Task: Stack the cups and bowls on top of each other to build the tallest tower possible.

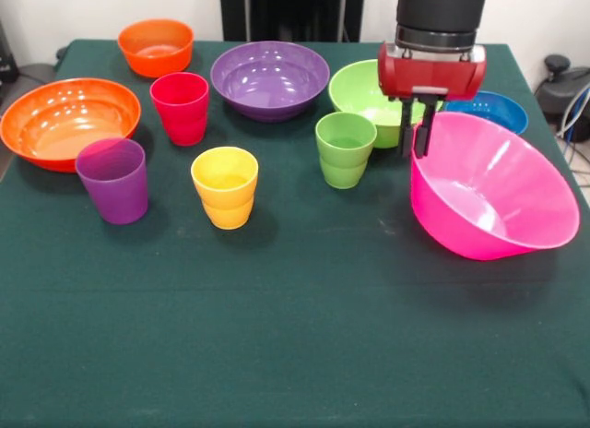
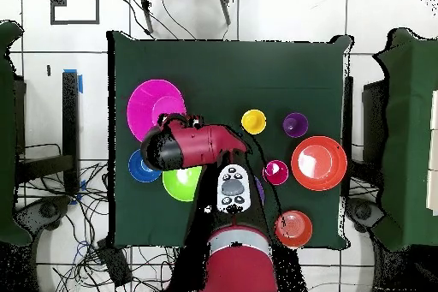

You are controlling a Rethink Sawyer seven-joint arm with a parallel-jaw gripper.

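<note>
My gripper (image 1: 417, 144) is shut on the far-left rim of the large pink bowl (image 1: 498, 197), which hangs tilted with its mouth toward the camera and its lower edge at the cloth. The green cup (image 1: 345, 148), yellow cup (image 1: 225, 186), purple cup (image 1: 112, 179) and red cup (image 1: 181, 107) stand upright and apart. Behind them are the lime green bowl (image 1: 364, 91), purple bowl (image 1: 269, 77), small orange bowl (image 1: 156, 46), large orange bowl (image 1: 69, 119) and blue bowl (image 1: 493, 110). From overhead the arm covers the green cup and the purple bowl; the pink bowl (image 2: 150, 104) shows beside it.
Everything stands on a dark green cloth-covered table (image 1: 295, 336). The cups and bowls crowd its far half; the near half holds nothing. Cables and chairs lie round the table in the overhead view.
</note>
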